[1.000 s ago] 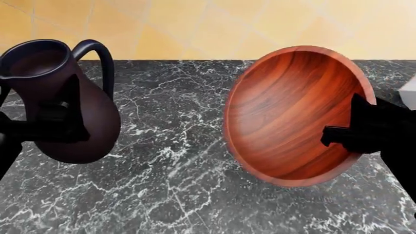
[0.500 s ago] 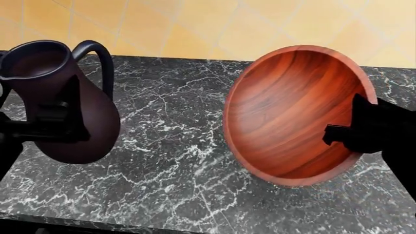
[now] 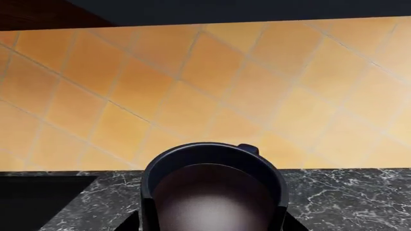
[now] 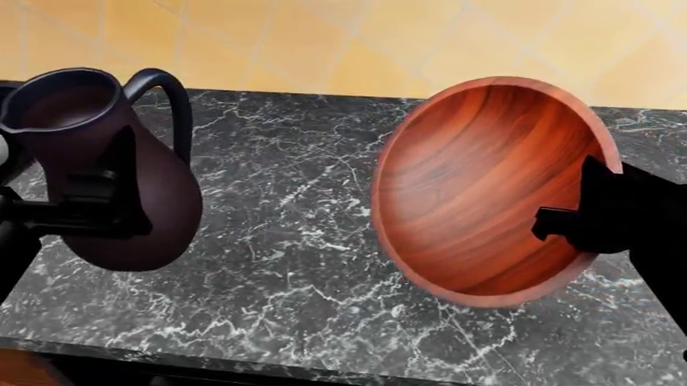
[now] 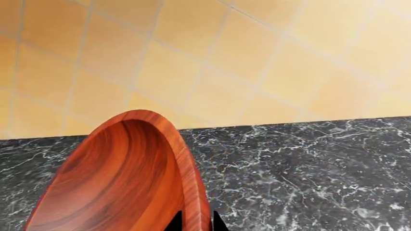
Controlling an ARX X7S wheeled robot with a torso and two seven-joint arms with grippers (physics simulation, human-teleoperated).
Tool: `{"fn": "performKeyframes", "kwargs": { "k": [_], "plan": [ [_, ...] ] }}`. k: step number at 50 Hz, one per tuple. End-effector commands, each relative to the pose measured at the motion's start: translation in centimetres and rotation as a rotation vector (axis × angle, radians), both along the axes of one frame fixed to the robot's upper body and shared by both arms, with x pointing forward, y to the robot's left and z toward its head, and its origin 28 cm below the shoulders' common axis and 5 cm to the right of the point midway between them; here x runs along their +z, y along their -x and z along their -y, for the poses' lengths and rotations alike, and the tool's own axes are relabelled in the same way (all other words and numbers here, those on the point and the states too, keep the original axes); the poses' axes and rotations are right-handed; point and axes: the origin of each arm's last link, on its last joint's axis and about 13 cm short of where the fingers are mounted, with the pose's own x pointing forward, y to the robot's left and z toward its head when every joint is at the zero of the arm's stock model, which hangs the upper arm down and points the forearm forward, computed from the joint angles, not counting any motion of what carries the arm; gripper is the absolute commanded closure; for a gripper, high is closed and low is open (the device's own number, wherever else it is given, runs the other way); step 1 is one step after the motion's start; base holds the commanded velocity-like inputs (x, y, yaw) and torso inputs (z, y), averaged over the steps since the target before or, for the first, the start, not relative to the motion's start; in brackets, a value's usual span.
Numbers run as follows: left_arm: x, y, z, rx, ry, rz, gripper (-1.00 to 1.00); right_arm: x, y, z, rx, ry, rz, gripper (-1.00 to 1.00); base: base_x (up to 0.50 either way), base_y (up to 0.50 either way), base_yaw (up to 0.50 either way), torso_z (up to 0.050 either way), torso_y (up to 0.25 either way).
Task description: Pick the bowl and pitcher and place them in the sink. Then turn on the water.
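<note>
Bowl (image 4: 488,189) tilted, rim pinched by R gripper (image 4: 585,221); L gripper (image 4: 102,209) clamps pitcher (image 4: 108,161), both above counter (image 4: 301,265)

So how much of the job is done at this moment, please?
Done: both items are picked up. The left gripper holds the pitcher and the right gripper holds the tilted bowl by its rim, both above the marble counter. Left: placing both in the sink, then turning on the water. No faucet is in view.
</note>
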Motion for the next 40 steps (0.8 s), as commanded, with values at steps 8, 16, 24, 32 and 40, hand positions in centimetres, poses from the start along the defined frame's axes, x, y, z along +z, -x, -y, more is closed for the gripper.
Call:
{"fn": "performKeyframes", "kwargs": {
  "k": [8,16,24,32,40],
  "plan": [
    [1.1,0.1,-0.3,0.035,0.022,0.060,1.00,0.7,0.1,0.0,0.000,0.005,0.030,1.00,-0.50,-0.05,0.00,0.001,0.002],
    [1.3,0.1,-0.2,0.031,0.017,0.066,1.00,1.4,0.3,-0.1,0.013,-0.012,0.058,1.00,-0.50,-0.05,0.00,0.000,0.001],
    [1.6,0.2,-0.2,0.030,0.015,0.072,1.00,1.7,0.4,-0.2,0.021,-0.016,0.071,1.00,-0.50,-0.05,0.00,0.001,0.003],
    [1.7,0.2,-0.2,0.030,0.015,0.076,1.00,1.8,0.4,-0.3,0.026,-0.010,0.080,1.00,-0.50,-0.05,0.00,0.000,0.001],
    [1.5,0.2,-0.2,0.028,0.011,0.073,1.00,1.7,0.6,-0.2,0.025,-0.010,0.081,1.00,-0.50,-0.05,0.00,0.001,0.002]
  ]
}}
